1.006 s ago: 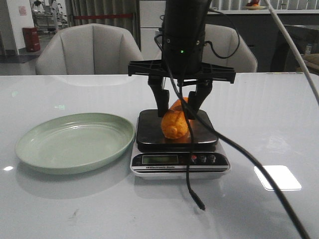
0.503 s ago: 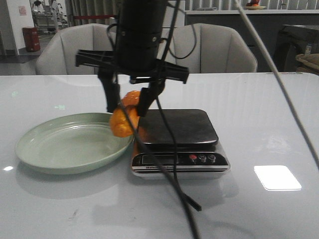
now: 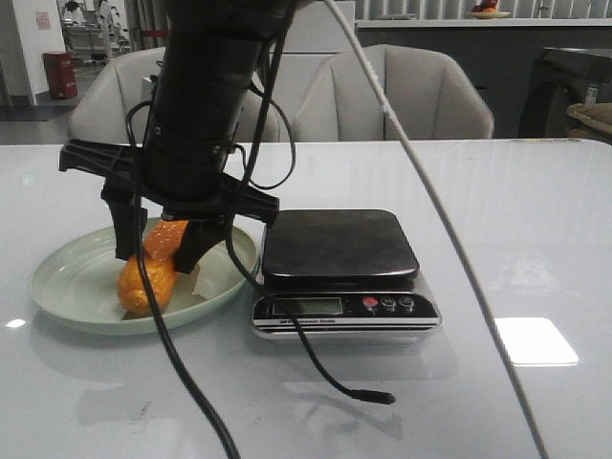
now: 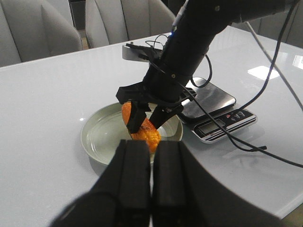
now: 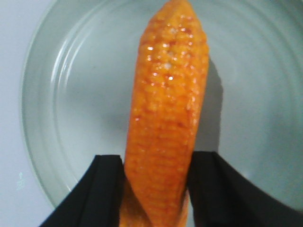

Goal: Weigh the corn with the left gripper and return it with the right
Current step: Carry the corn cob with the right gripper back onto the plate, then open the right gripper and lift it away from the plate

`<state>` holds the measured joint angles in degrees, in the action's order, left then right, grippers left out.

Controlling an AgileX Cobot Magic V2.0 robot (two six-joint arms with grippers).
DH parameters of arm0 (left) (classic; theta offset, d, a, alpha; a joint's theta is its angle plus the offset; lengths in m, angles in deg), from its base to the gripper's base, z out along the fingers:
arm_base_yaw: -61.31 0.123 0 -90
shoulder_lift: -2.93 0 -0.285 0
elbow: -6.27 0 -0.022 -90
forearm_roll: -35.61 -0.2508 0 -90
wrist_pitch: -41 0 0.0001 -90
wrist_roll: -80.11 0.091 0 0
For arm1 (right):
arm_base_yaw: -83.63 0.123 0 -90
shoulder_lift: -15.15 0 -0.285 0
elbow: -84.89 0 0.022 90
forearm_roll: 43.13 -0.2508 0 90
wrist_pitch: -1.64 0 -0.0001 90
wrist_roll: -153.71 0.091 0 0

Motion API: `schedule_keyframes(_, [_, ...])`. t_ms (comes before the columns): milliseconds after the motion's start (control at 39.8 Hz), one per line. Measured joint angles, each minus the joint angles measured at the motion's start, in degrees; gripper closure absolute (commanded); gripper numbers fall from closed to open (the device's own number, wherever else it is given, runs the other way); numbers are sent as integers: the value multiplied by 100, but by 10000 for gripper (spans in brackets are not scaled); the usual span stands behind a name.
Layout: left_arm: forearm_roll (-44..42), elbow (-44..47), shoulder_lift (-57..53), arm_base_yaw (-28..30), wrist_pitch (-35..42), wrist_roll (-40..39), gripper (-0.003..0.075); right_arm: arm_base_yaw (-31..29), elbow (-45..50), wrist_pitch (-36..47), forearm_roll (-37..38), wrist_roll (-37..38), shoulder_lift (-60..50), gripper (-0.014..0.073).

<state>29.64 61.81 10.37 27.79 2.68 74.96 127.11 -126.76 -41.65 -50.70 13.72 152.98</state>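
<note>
Corn [image 3: 151,268] is what we look for first, and we find the orange cob over the green plate [image 3: 67,277]. Its low end looks to be down on the plate, and the cob leans a bit. Our right gripper [image 3: 158,244] holds it — one black finger on each side, pressed tight against the kernels. In the right wrist view the corn [image 5: 165,118] runs long and straight between the two fingers [image 5: 102,189], with the pale plate [image 5: 57,94] under it.

Our left gripper [image 4: 151,156] is up in the air, away from the plate. Its two fingers are pushed together and hold nothing. From that wrist view we see the right gripper [image 4: 147,120] coming down over the plate [image 4: 102,139] with the corn [image 4: 142,130] in its grip.

Just beside the plate sits the scale [image 3: 339,273], on the white table [image 3: 497,220]. Its dark top is bare. A loose black cable [image 3: 316,368] hangs from the right arm and lies on the table in front of the scale. Gray chairs [image 3: 402,91] stand behind the table.
</note>
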Motion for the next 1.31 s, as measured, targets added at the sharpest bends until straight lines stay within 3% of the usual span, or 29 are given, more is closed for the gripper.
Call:
schedule_keyframes(126, [0,0,0,0,0,0,607,8,0,14,-13,0,32,32])
schedule_keyframes(528, [0,0,0,0,0,0,607,-205,-120,-152,59,-560,-485,33])
schedule_keyframes(906, [0,0,0,0,0,0,607,-681,-62,-1348,146,-2825,-1367,41])
schedule_keyframes(1308, [0,0,0,0,0,0,607,-692,1882,-654,381,-3234,-2981,41])
